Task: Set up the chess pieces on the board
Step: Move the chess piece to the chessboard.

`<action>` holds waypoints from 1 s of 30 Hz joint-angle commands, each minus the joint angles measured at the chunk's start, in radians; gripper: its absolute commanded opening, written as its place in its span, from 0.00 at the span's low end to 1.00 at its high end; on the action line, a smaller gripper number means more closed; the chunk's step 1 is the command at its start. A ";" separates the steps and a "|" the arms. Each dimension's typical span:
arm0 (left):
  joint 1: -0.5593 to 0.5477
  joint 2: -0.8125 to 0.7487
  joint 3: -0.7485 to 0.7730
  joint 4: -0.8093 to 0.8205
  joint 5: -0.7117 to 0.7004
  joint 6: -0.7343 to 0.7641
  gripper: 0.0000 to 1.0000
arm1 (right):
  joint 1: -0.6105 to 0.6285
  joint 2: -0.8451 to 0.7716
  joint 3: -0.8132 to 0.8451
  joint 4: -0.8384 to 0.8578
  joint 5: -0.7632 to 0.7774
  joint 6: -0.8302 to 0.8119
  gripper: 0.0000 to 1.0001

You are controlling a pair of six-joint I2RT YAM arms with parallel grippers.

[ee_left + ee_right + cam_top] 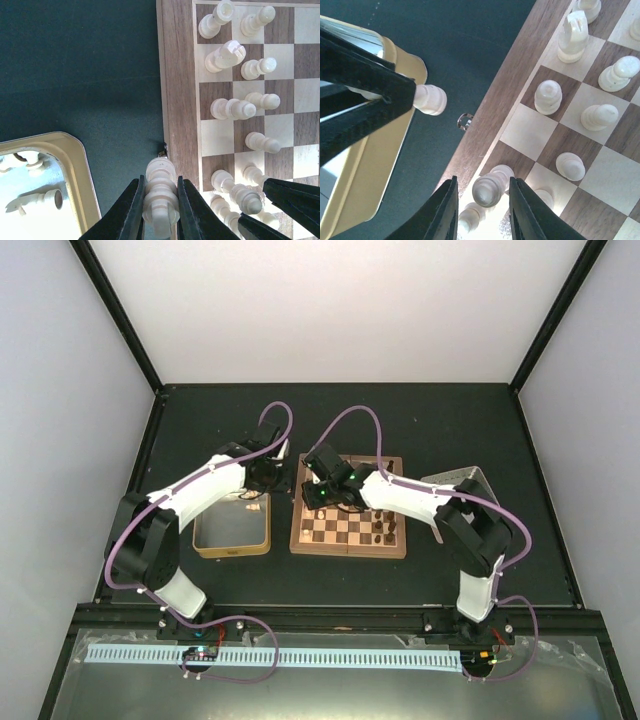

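Cream wooden chessman (pixel 161 200), clamped in the left pincer (pixel 160 181), hangs over the dark worktop (pixel 75 60) beside the checkered wooden board (pixel 175 75) (not yet above a square). Right pincer (pixel 483 181) loosely straddles another pale chessman (pixel 489 189) on the board; centre it before squeezing.

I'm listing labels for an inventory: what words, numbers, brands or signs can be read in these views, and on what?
None can be read.
The board border is bare wood, with no letters or numbers.
The tin rim shows nothing readable.
The pieces carry no marks.
The white slotted strip by the arm bases is too small to tell.
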 commanded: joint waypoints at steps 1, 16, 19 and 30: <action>0.008 -0.034 -0.002 0.012 0.013 -0.006 0.02 | 0.003 0.026 0.034 -0.012 0.026 0.003 0.28; 0.011 -0.037 -0.007 0.012 0.019 -0.004 0.02 | 0.003 0.070 0.064 -0.018 0.054 -0.008 0.15; 0.011 -0.039 -0.007 0.014 0.018 -0.003 0.02 | 0.004 0.069 0.064 -0.018 0.065 -0.009 0.12; 0.015 -0.040 -0.009 0.012 0.017 -0.003 0.02 | 0.004 0.064 0.056 0.034 0.165 -0.023 0.09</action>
